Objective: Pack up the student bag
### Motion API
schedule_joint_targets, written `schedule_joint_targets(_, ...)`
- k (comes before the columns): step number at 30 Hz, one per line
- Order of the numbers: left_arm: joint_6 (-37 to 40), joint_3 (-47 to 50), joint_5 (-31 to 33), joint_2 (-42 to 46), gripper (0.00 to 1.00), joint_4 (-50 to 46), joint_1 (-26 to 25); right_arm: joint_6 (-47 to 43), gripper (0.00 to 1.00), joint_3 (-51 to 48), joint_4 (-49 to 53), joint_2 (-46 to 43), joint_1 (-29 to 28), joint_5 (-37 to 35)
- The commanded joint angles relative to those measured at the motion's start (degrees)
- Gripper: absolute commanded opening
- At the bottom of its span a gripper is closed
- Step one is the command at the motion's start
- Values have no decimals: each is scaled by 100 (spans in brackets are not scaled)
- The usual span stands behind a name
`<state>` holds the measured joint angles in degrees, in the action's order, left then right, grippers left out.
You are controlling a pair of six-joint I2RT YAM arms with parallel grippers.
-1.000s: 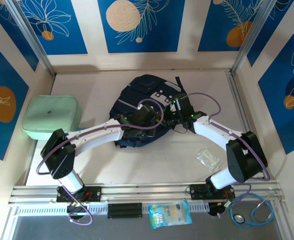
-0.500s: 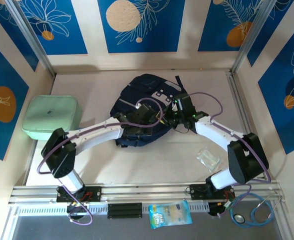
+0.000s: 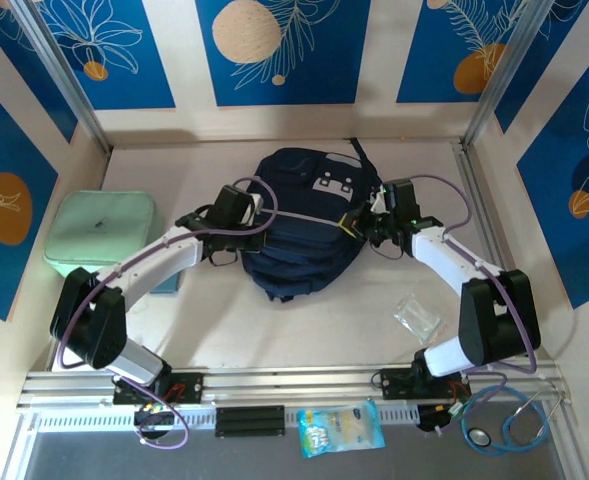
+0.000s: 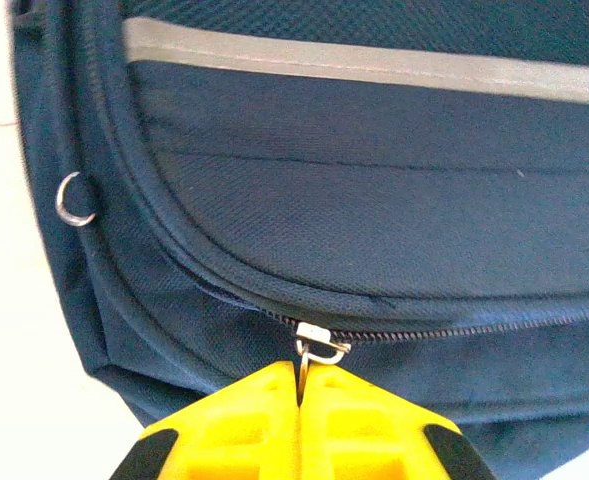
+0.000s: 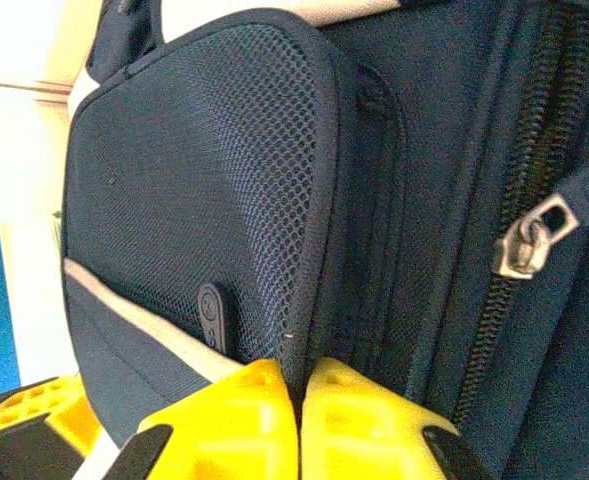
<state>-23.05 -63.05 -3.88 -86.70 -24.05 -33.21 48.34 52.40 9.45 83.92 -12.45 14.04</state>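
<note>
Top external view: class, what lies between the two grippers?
The student bag: left gripper shut on its zipper pull, right gripper on its mesh pocket. Seen from above.

No legible text, brand or number anywhere. Small dark marks on the grey-white patch [image 3: 332, 186] of the large dark navy fabric backpack [image 3: 294, 250], too small to read from above. Blue and white printing on the pale plastic packet [image 3: 340, 429] lying by the near rail, too blurred to make out. Faint raised marks on the small black oval tab [image 5: 211, 315] at the mesh pocket's edge, not decipherable.
</note>
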Motion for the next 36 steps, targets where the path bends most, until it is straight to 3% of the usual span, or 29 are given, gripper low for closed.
schedule_joint_targets(1, 396, -56, -433, 25, 0, -237, -160, -644, 7, 370, 30, 247, 304, -50)
schedule_joint_targets(3, 398, -101, -374, -39, 0, -297, -357, -631, 14, 478, 169, 288, 396, -34)
schedule_joint_targets(8, 295, -462, -347, -309, 0, -298, -1015, -132, 43, 319, 640, -220, 644, -490)
schedule_joint_targets(13, 248, -1033, -347, -769, 0, -307, -1552, 632, 50, -193, 1294, -1192, 664, -996)
schedule_joint_targets(20, 226, -1580, -495, -1290, 0, -363, -1915, 1648, 50, -703, 1480, -2017, 164, -874)
schedule_joint_targets(27, 231, -1606, -520, -1359, 0, -328, -1961, 2039, 49, -504, 1057, -1362, -345, -704)
schedule_joint_targets(32, 274, -1520, -431, -1281, 0, -363, -1954, 1891, 38, -177, 874, -842, -520, -795)
schedule_joint_targets(36, 348, -1457, -289, -1192, 0, -521, -1937, 1817, 19, -141, 919, -688, -526, -956)
